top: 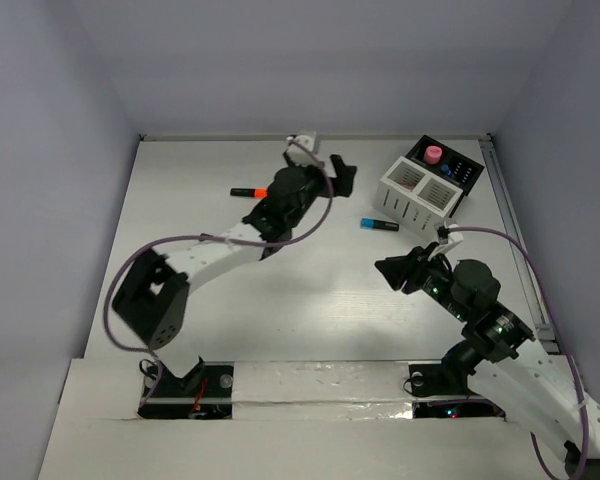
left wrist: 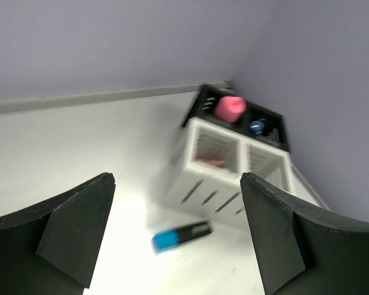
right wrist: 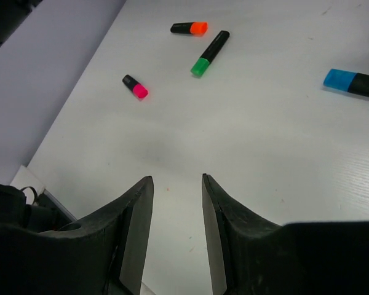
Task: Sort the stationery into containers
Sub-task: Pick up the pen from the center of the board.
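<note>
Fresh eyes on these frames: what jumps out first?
The joined white and black containers at the far right, a pink piece poking up from the black one. A blue-capped highlighter lies loose just in front of them; an orange-capped highlighter, green-capped highlighter and pink-capped highlighter lie scattered farther left.

A white slatted box (left wrist: 224,175) with two open-topped compartments is joined to a black compartmented box (left wrist: 272,123) behind it, at the far right of the counter (top: 310,300). A chunky pink piece (left wrist: 229,108) stands up out of the black box, with a small blue item (left wrist: 256,127) beside it. Something reddish, too blurred to identify, shows inside one white compartment. A blue highlighter (left wrist: 181,235) lies flat just in front of the white box, apart from it. Well to the left lie an orange highlighter (right wrist: 189,28), a green highlighter (right wrist: 210,53) close beside it, and a shorter pink highlighter (right wrist: 135,86) nearby, all flat.
</note>
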`<state>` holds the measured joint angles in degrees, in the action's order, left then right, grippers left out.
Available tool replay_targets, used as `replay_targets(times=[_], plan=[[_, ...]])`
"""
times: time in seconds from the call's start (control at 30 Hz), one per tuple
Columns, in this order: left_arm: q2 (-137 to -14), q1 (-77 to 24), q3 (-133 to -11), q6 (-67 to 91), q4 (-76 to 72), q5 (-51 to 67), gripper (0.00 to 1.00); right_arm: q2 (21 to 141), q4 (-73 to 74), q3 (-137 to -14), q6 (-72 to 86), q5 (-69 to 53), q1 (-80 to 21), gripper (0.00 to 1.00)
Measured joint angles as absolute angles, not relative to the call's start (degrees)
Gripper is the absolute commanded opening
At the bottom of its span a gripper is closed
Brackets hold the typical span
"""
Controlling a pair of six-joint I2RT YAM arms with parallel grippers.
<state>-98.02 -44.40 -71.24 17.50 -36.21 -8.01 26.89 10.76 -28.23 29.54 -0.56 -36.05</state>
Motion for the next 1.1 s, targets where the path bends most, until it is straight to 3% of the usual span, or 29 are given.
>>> replay_targets(times=[0.27, 0.4, 0.57, 0.7, 0.9, 1.1], plan=[[-71.53, -31.92, -33.74, 31.05, -28.51, -16.71, 0.76, 28.34, 8.36, -27.99, 28.38, -3.68, -36.05, 0.53], [-62.52, -26.22, -24.18, 37.17, -19.59, -20.43, 0.80, 30.04, 7.42, -27.51, 28.21, -6.31, -36.03, 0.57], [-58.65, -18.31, -23.00, 41.15, -17.28, -20.88, 0.82, 32.14, 6.66, -27.24, 27.94, -9.45, -36.03, 0.59], [-63.59, -11.79, -23.07, 42.57, -18.20, -19.05, 0.82, 33.71, 6.33, -27.24, 27.73, -11.53, -36.03, 0.59], [-74.13, -11.14, -25.65, 42.54, -18.22, -18.22, 0.80, 35.35, 5.76, -27.24, 27.24, -13.96, -36.03, 0.58], [-81.47, -11.14, -30.68, 41.58, -19.59, -19.25, 0.70, 36.91, 5.50, -27.24, 27.20, -15.16, -36.03, 0.57]])
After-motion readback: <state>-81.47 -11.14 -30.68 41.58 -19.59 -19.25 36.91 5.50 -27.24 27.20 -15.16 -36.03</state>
